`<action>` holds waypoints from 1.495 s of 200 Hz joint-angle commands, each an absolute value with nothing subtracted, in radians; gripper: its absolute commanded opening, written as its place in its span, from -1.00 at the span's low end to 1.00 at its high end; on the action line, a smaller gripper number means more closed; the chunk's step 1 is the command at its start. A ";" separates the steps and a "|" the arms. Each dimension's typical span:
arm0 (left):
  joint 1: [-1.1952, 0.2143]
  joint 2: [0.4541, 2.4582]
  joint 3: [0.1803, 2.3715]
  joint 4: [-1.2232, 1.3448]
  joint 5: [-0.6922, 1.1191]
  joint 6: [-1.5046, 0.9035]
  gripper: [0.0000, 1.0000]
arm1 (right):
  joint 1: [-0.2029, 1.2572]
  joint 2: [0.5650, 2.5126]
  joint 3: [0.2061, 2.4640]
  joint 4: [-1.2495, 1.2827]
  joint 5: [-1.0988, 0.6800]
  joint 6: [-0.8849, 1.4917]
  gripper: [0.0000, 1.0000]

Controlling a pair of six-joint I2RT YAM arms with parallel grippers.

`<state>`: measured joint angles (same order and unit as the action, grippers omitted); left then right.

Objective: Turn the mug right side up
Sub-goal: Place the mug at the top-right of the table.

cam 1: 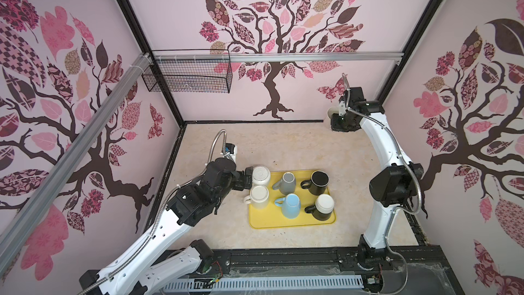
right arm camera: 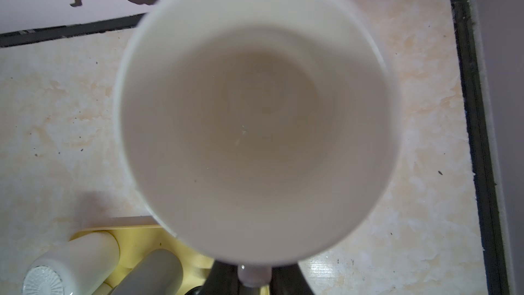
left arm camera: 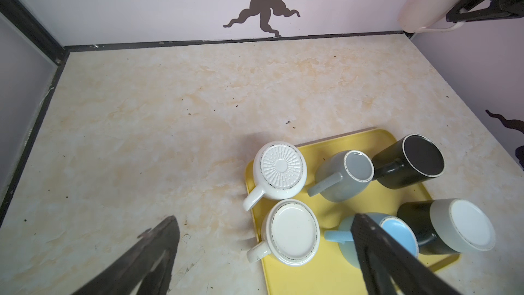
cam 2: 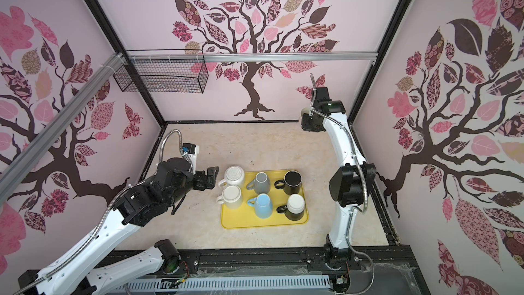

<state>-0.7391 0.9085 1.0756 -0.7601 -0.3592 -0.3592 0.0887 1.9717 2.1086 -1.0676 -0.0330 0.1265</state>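
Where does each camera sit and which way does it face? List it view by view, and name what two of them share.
Top views: high at the front, above the arm bases, looking down toward the back wall; in both top views the left arm, right arm and yellow tray show.
Left wrist: on the left arm, looking past the open left jaws onto the yellow tray.
Right wrist: on the right arm, looking into the mouth of the white mug that the right jaws hold by its handle.
Shared: both wrist views show the white mug and the yellow tray.
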 commanded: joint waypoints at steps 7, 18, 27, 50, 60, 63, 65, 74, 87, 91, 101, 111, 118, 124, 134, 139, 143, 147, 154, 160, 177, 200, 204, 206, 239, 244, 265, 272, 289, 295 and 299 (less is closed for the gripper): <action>-0.735 0.915 1.046 -0.747 -0.331 -0.346 0.95 | 0.081 1.971 2.126 -1.066 0.008 0.075 -1.00; -0.735 0.917 1.043 -0.745 -0.326 -0.348 0.95 | 0.082 1.962 2.090 -1.052 0.019 0.071 -1.00; -0.736 0.917 1.037 -0.742 -0.321 -0.347 0.95 | 0.081 1.956 2.062 -1.037 0.033 0.067 -1.00; -0.735 0.918 1.018 -0.731 -0.321 -0.353 0.95 | 0.082 1.967 2.035 -1.043 0.050 0.053 -1.00; -0.735 0.923 1.014 -0.730 -0.315 -0.354 0.95 | 0.083 1.978 2.030 -1.057 0.043 0.048 -1.00; -0.735 0.926 1.015 -0.729 -0.312 -0.356 0.95 | 0.083 1.981 2.029 -1.060 0.043 0.048 -1.00; -0.735 0.928 1.014 -0.729 -0.310 -0.356 0.95 | 0.082 1.983 2.027 -1.060 0.043 0.047 -1.00; -0.735 0.934 1.014 -0.725 -0.303 -0.357 0.95 | 0.082 1.990 2.019 -1.067 0.040 0.045 -1.00; -0.735 0.942 1.018 -0.725 -0.298 -0.356 0.95 | 0.081 1.991 2.002 -1.070 0.037 0.045 -1.00; -0.735 0.943 1.016 -0.725 -0.298 -0.356 0.95 | 0.081 1.989 1.994 -1.062 0.035 0.045 -1.00; -0.736 0.942 1.016 -0.724 -0.298 -0.354 0.95 | 0.081 1.983 1.965 -1.051 0.019 0.044 -1.00; -0.735 0.943 1.018 -0.721 -0.298 -0.354 0.96 | 0.082 1.985 1.943 -1.048 0.002 0.046 -1.00; -0.735 0.942 1.014 -0.721 -0.298 -0.356 0.95 | 0.082 1.987 1.928 -1.048 0.000 0.048 -1.00; -0.735 0.944 1.013 -0.719 -0.297 -0.357 0.95 | 0.082 1.988 1.915 -1.044 -0.005 0.050 -1.00; -0.735 0.947 1.012 -0.718 -0.296 -0.360 0.95 | 0.082 1.986 1.887 -1.030 -0.013 0.054 -1.00; -0.735 0.949 1.011 -0.717 -0.293 -0.360 0.95 | 0.082 1.984 1.871 -1.020 -0.017 0.057 -1.00; -0.735 0.950 1.012 -0.717 -0.292 -0.360 0.95 | 0.082 1.982 1.859 -1.014 -0.021 0.059 -1.00; -0.735 0.951 1.012 -0.718 -0.292 -0.359 0.95 | 0.082 1.980 1.849 -1.008 -0.027 0.061 -1.00; -0.735 0.952 1.012 -0.717 -0.293 -0.359 0.95 | 0.082 1.975 1.835 -1.000 -0.028 0.063 -1.00; -0.735 0.953 1.012 -0.717 -0.292 -0.359 0.95 | 0.082 1.969 1.820 -0.990 -0.027 0.064 -1.00; -0.735 0.954 1.010 -0.718 -0.291 -0.358 0.95 | 0.083 1.954 1.777 -0.965 -0.040 0.067 -1.00; -0.735 0.955 1.008 -0.715 -0.289 -0.362 0.95 | 0.086 1.955 1.743 -0.943 -0.040 0.075 -1.00; -0.735 0.955 1.008 -0.715 -0.289 -0.362 0.95 | 0.086 1.955 1.737 -0.938 -0.040 0.077 -1.00; -0.735 0.955 1.008 -0.715 -0.290 -0.362 0.95 | 0.086 1.956 1.734 -0.936 -0.040 0.078 -1.00; -0.735 0.946 1.002 -0.717 -0.295 -0.362 0.95 | 0.085 1.940 1.689 -0.895 -0.041 0.084 -1.00; -0.735 0.945 1.000 -0.717 -0.296 -0.362 0.95 | 0.086 1.938 1.686 -0.893 -0.041 0.084 -1.00; -0.735 0.948 0.999 -0.715 -0.292 -0.364 0.95 | 0.086 1.933 1.674 -0.884 -0.038 0.087 -1.00; -0.736 0.949 0.999 -0.712 -0.290 -0.365 0.95 | 0.086 1.934 1.669 -0.880 -0.038 0.089 -1.00; -0.735 0.950 0.999 -0.711 -0.290 -0.367 0.95 | 0.088 1.937 1.660 -0.878 -0.035 0.091 -1.00; -0.736 0.949 0.998 -0.711 -0.291 -0.367 0.95 | 0.088 1.936 1.657 -0.876 -0.035 0.091 -1.00; -0.736 0.947 0.997 -0.712 -0.293 -0.367 0.95 | 0.089 1.934 1.655 -0.874 -0.034 0.091 -0.99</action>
<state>-0.7391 0.9535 1.0256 -0.7338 -0.2913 -0.3641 0.0845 1.9755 1.6577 -0.9092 -0.0319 0.0879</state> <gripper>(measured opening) 0.977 0.175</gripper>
